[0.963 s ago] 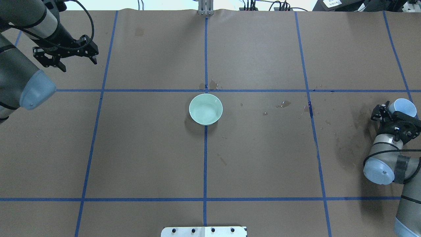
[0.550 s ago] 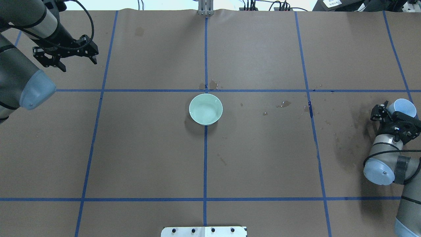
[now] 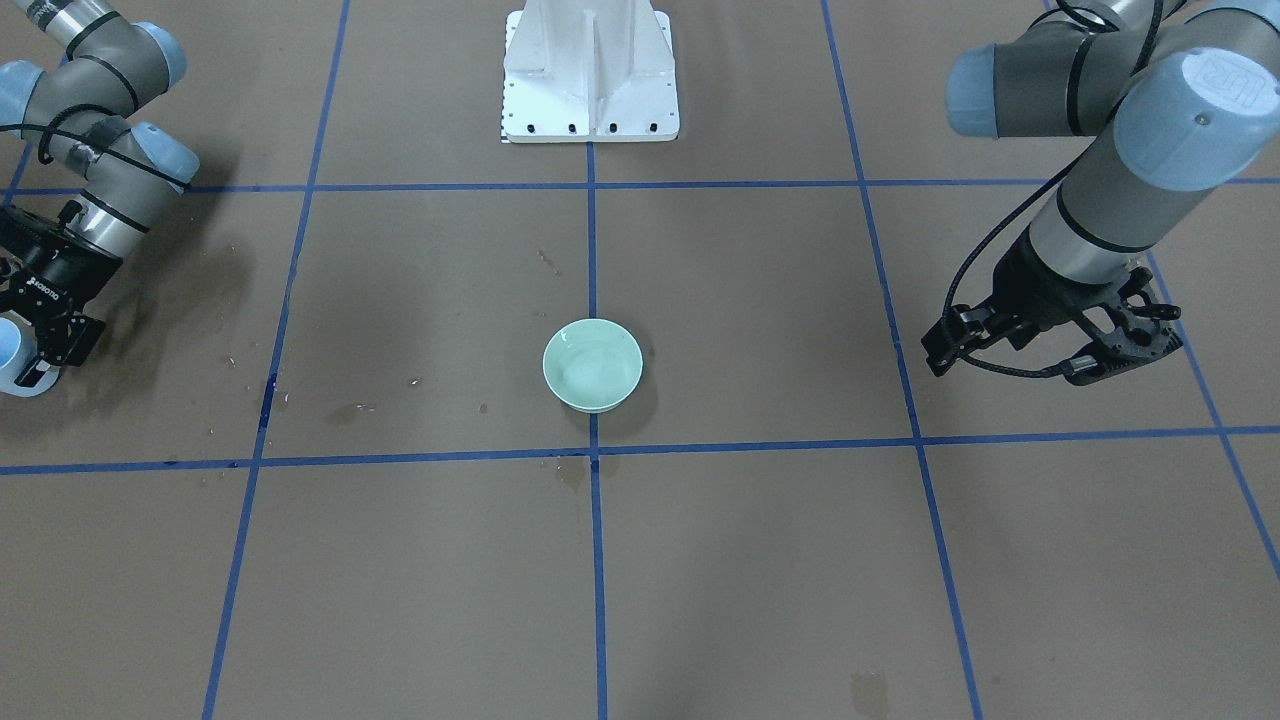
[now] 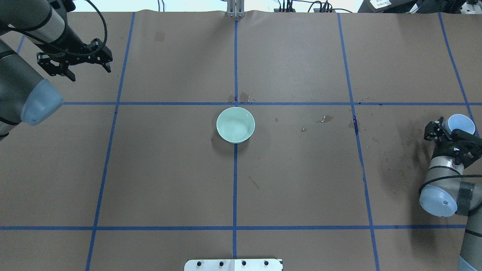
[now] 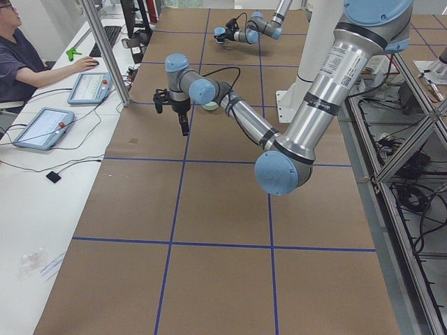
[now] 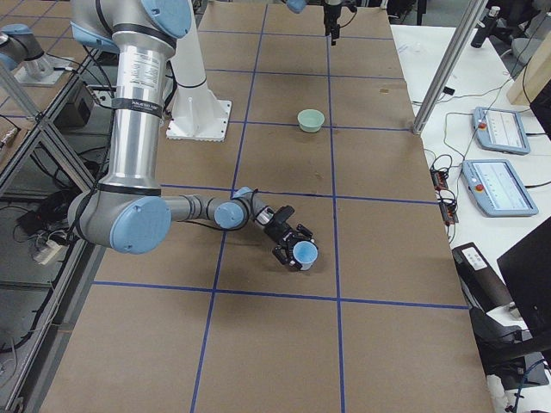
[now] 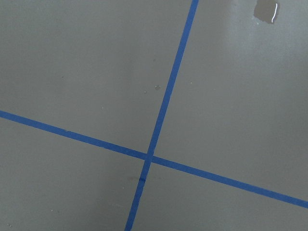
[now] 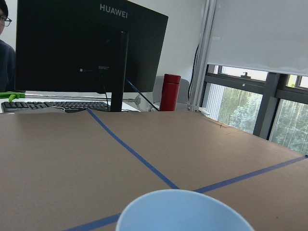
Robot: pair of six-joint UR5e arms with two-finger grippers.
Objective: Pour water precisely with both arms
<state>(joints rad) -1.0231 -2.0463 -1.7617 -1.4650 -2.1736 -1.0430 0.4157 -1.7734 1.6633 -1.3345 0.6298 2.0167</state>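
Observation:
My right gripper (image 4: pixel 453 131) is open around a light-blue cup (image 4: pixel 459 123), standing upright at the table's right edge. The cup also shows in the front view (image 3: pixel 10 362), the right side view (image 6: pixel 303 253) and the right wrist view (image 8: pixel 183 211). My left gripper (image 4: pixel 90 74) is open and empty, hanging over the far left of the table; it also shows in the front view (image 3: pixel 1005 370). A mint-green bowl (image 4: pixel 235 125) stands at the centre. I see water only as small wet drops (image 4: pixel 324 119) right of the bowl and a glinting patch (image 7: pixel 266 9).
The brown board bears blue tape lines (image 4: pixel 235 188) and darker stains (image 4: pixel 410 139) near the cup. The white pedestal (image 3: pixel 590 70) stands at the robot's edge. An operator (image 5: pixel 17 56) and tablets (image 5: pixel 42 127) sit beyond the far edge, with a monitor (image 8: pixel 86 48).
My right arm has shifted slightly toward the robot's side with the cup no longer in its grip. My left arm has barely moved and stays open.

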